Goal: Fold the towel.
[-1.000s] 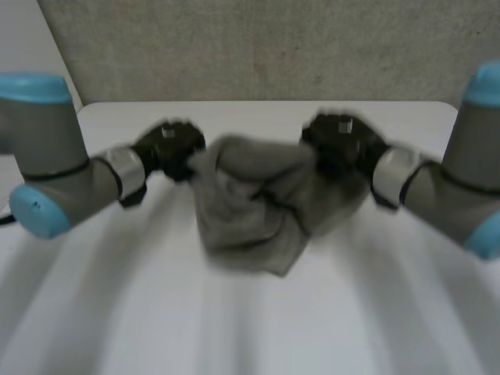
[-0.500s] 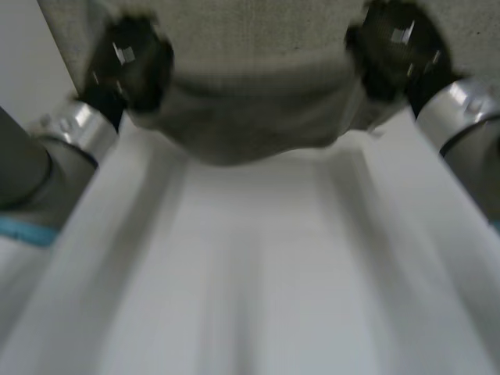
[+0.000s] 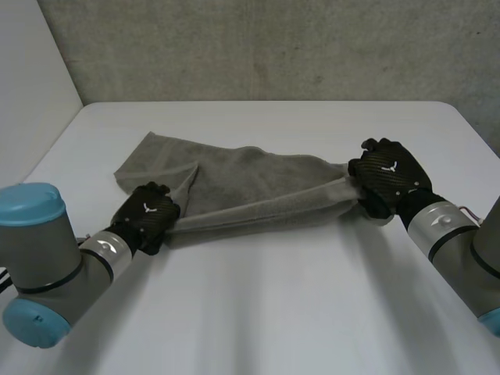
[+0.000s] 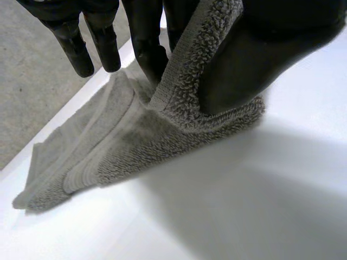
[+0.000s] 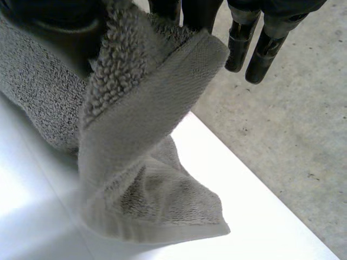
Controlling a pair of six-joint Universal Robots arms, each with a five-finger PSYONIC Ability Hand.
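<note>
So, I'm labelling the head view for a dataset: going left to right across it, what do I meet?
Left arm → left robot hand, pinching one end of the towel → towel, stretched between the hands → right robot hand, gripping the other end → right arm.

The towel (image 3: 258, 186), held aloft before, now lies stretched on the table (image 3: 273, 312)
</note>
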